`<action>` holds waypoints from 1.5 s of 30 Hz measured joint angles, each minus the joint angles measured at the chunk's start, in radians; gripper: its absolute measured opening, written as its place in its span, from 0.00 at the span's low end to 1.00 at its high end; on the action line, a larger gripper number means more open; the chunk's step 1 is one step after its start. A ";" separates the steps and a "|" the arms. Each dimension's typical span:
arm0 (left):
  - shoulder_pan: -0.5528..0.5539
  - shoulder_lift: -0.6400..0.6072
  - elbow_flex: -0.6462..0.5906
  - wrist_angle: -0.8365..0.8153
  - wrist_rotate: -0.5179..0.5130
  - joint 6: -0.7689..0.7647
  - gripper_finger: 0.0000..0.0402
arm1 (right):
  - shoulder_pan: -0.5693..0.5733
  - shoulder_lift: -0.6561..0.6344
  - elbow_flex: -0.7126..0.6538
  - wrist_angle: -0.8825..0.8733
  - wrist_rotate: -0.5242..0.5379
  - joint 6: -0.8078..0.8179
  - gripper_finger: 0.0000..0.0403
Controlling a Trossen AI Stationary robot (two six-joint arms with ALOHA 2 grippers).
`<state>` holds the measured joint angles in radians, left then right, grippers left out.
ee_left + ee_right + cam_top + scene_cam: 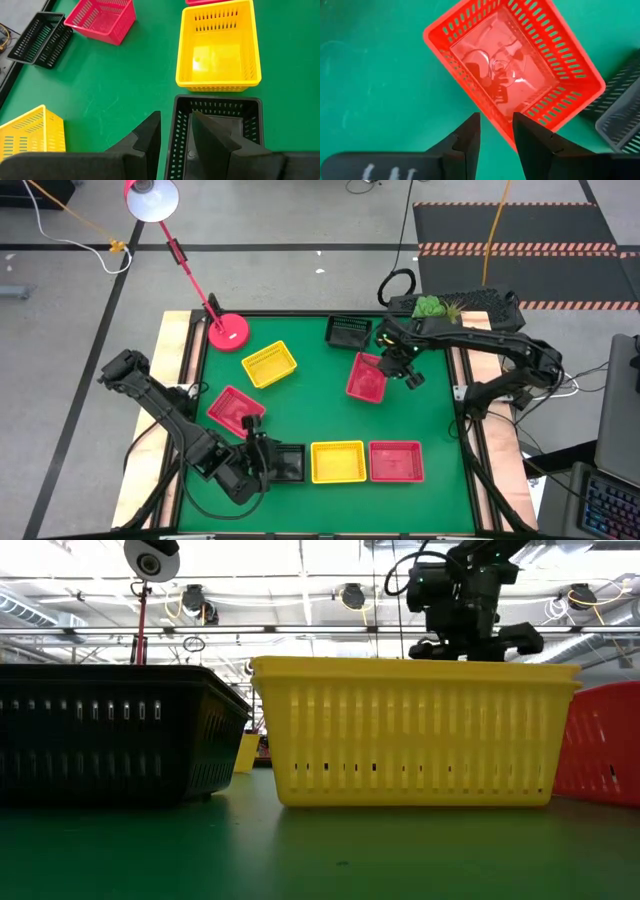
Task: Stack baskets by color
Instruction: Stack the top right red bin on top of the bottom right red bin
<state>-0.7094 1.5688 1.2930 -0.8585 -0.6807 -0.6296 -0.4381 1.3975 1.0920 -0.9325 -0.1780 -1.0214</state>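
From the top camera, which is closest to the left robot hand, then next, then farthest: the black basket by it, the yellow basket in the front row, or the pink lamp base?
Measured from the left end effector in the high view:
1. Black basket: right at the fingers, front left.
2. Front-row yellow basket: just past the black one, front middle.
3. Pink lamp base: far back left corner.

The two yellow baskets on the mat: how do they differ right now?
The far yellow basket sits turned at an angle near the pink lamp base, standing alone. The near yellow basket lies square to the table edge, lined up in a row between a black basket and a red basket. The left gripper hovers above the black basket beside the near one; no gripper is near the far one. Both look alike in shape and are empty.
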 joint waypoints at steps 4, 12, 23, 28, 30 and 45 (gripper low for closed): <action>0.000 0.000 0.000 0.000 0.000 -0.001 0.28 | 0.000 0.027 0.000 0.009 0.017 -0.063 0.31; 0.000 0.000 0.000 0.003 0.000 -0.003 0.28 | -0.002 0.099 0.000 0.016 0.090 -0.079 0.39; 0.000 0.000 0.000 0.004 0.000 -0.003 0.28 | 0.001 0.136 -0.048 0.070 0.107 -0.147 0.38; 0.000 0.000 0.000 0.004 0.000 -0.003 0.28 | 0.009 0.133 -0.130 0.160 0.153 -0.188 0.31; 0.000 0.000 0.000 0.004 0.000 -0.001 0.28 | 0.015 0.133 -0.160 0.195 0.168 -0.197 0.28; 0.000 0.000 0.000 0.005 0.000 0.015 0.28 | 0.055 0.120 -0.186 0.214 0.177 -0.117 0.23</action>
<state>-0.7090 1.5688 1.2930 -0.8539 -0.6811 -0.6149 -0.3831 1.5178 0.9055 -0.7185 -0.0008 -1.1381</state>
